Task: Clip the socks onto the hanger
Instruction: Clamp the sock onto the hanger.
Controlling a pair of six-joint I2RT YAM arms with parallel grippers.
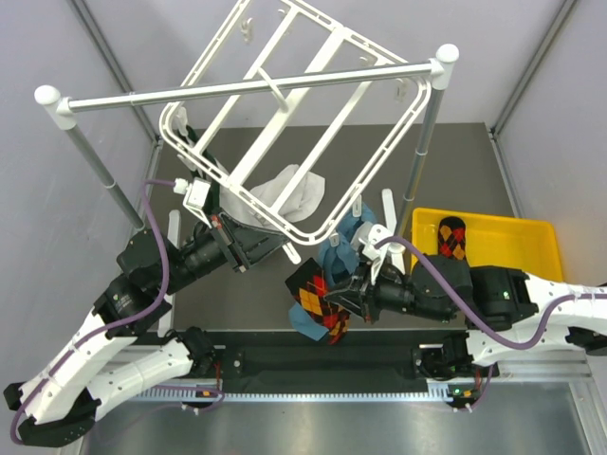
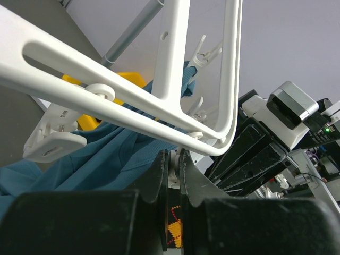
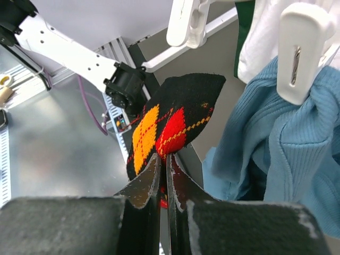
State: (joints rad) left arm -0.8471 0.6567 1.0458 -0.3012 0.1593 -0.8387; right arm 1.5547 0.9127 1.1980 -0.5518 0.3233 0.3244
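Left gripper (image 2: 172, 156): closed on a white clip (image 2: 173, 162), held just beneath the hanger (image 2: 174, 53).
Right gripper (image 3: 163, 170): clamped on one argyle sock (image 3: 175, 111), positioned just below the hanger.
Other sock (image 1: 453, 239): laid in yellow bin (image 1: 512, 237), right of the hanger.

No readable text, labels, brands or numbers in any view.

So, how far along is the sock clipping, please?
Done: no sock is on the hanger yet; only a white cloth and a teal cloth hang there. In hand: the right gripper holds one argyle sock while the left gripper pinches what looks like a clip at the hanger's edge. Left: clipping it, then the second sock in the yellow bin.
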